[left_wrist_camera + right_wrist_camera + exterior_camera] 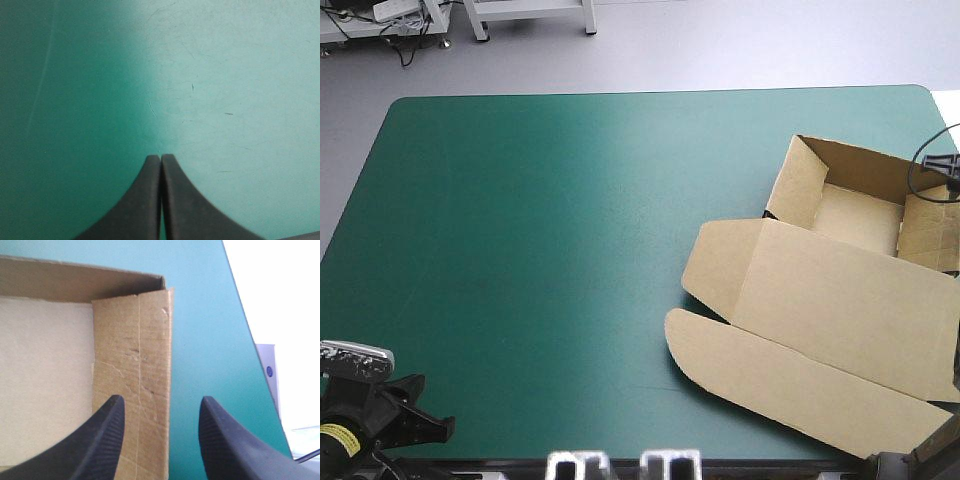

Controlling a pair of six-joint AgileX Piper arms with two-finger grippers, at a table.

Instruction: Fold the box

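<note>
Box (820, 300) sits on the right part of the teal-green cover (540, 250). Tray end is far, walls up. Lid (790, 385) lies flat at the box's near end. Sheet's long axis runs far-to-near, a bit skewed.

Right gripper (162, 399) has its fingers apart, astride the box's right side wall (132, 365): one finger over the tray floor, the other over bare cover outside the box. The wall runs straight ahead of it to the corner with the far wall (75, 282). Its broad face shows, so I read it as leaning, not upright.

Left gripper (160, 156) has its fingers together over bare cover, well apart from the box on its left. The right arm is clearly the nearer one.

Room: only a narrow strip of cover right of the box before the table edge, but plenty of open cover on the box's left.
</note>
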